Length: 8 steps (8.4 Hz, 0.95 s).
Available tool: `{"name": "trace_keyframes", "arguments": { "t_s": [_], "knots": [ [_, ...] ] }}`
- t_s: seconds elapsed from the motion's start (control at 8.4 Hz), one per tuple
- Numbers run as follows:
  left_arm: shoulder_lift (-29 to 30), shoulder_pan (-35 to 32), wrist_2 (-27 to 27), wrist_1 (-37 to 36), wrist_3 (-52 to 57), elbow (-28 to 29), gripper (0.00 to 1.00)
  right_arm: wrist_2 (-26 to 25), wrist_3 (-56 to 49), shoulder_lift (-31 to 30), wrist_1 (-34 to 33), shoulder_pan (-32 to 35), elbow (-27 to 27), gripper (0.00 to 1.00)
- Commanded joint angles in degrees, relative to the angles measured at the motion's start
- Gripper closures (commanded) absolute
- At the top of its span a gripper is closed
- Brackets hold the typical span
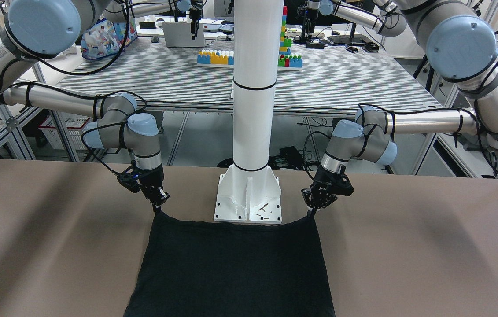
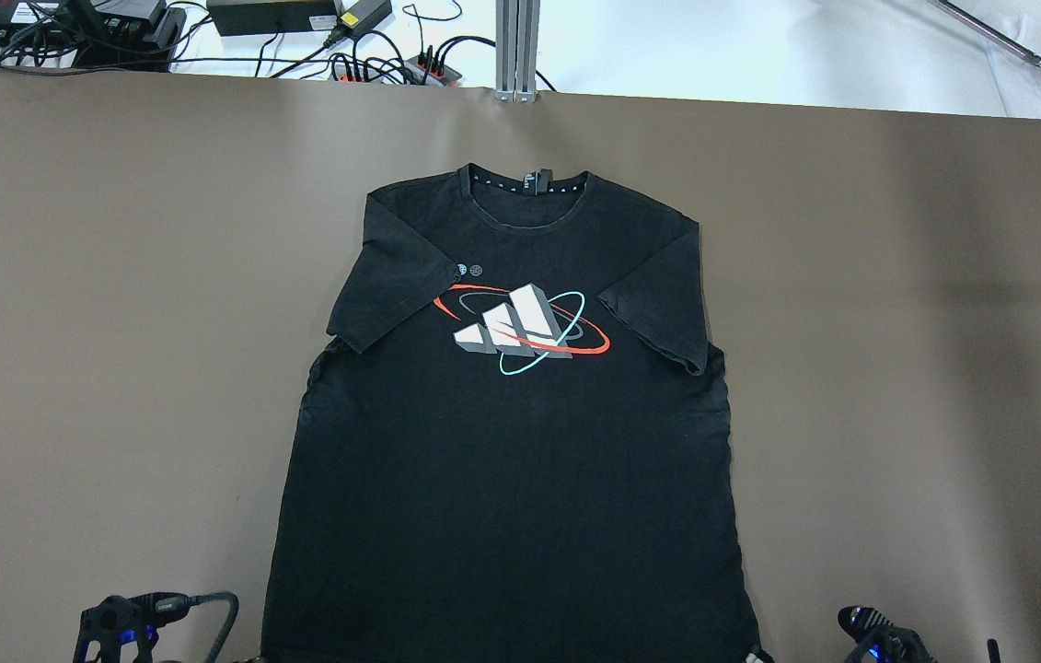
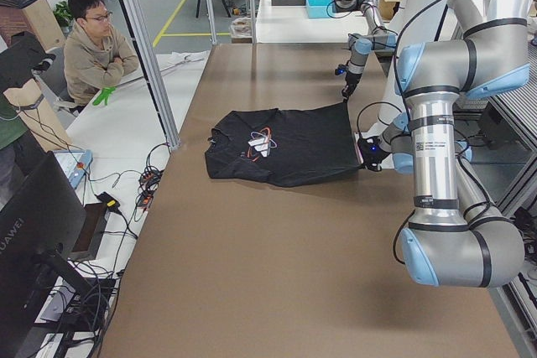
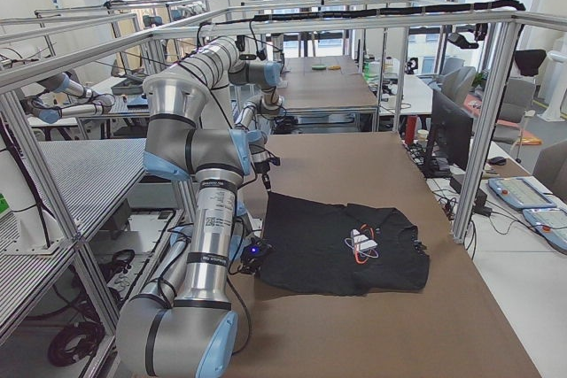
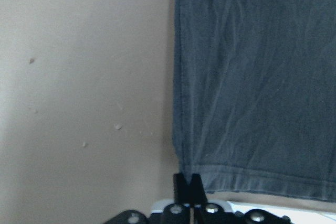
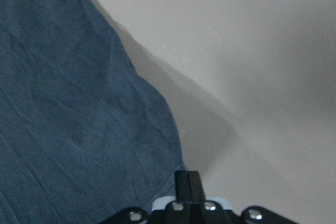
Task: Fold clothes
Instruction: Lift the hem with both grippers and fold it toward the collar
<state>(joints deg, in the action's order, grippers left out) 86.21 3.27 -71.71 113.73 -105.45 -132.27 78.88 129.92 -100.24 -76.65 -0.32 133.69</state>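
The black T-shirt (image 2: 511, 479) lies flat and face up on the brown table, collar (image 2: 525, 189) far from me. Both sleeves are folded in over the chest beside the white three-stripe logo (image 2: 520, 327). My left gripper (image 1: 315, 210) is shut on the near hem corner on my left; the left wrist view shows its fingers (image 5: 187, 184) closed at that corner. My right gripper (image 1: 158, 207) is shut on the other near hem corner, and its fingers (image 6: 187, 182) are closed too. Both corners are pulled up into small peaks and the hem (image 1: 231, 222) sags between them.
The white robot pedestal base (image 1: 249, 207) stands just behind the hem between the grippers. Bare brown table (image 2: 897, 368) spreads on both sides of the shirt. An aluminium post (image 2: 516, 46) and cables (image 2: 299, 28) are past the far edge. A seated person (image 3: 92, 48) is beyond it.
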Motion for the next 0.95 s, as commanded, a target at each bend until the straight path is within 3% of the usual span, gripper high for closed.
{"name": "trace_keyframes", "arguments": {
  "t_s": [0.0, 0.12, 0.24, 0.36, 0.6, 0.71, 0.83],
  "knots": [
    [8.04, -14.72, -14.01, -3.83, 7.75, 0.68, 1.0, 7.9, -7.0, 2.58, -0.69, 9.59, 0.17, 1.0],
    [13.58, -21.49, -18.51, -9.35, 11.81, 2.61, 1.0, 16.39, -16.97, 4.51, -1.04, 19.65, -1.83, 1.0],
    [18.94, -27.73, -21.94, -12.36, 14.11, 7.24, 1.0, 27.44, -26.03, 10.36, -1.56, 31.84, -7.07, 1.0],
    [22.04, -33.71, -25.37, -12.22, 16.75, 11.03, 1.0, 33.82, -28.3, 15.99, -4.27, 39.1, -10.78, 1.0],
    [25.39, -40.07, -28.47, -11.86, 18.95, 15.96, 1.0, 34.41, -32.16, 28.63, -17.49, 44.07, -13.27, 1.0],
    [25.84, -41.93, -28.66, -11.69, 19.06, 17.12, 1.0, 34.23, -36.19, 32.27, -24.18, 45.57, -13.8, 1.0],
    [25.85, -43.69, -30.4, -10.99, 18.97, 17.48, 1.0, 34.23, -40.15, 33.0, -26.25, 46.28, -14.33, 1.0]
  ]
}}
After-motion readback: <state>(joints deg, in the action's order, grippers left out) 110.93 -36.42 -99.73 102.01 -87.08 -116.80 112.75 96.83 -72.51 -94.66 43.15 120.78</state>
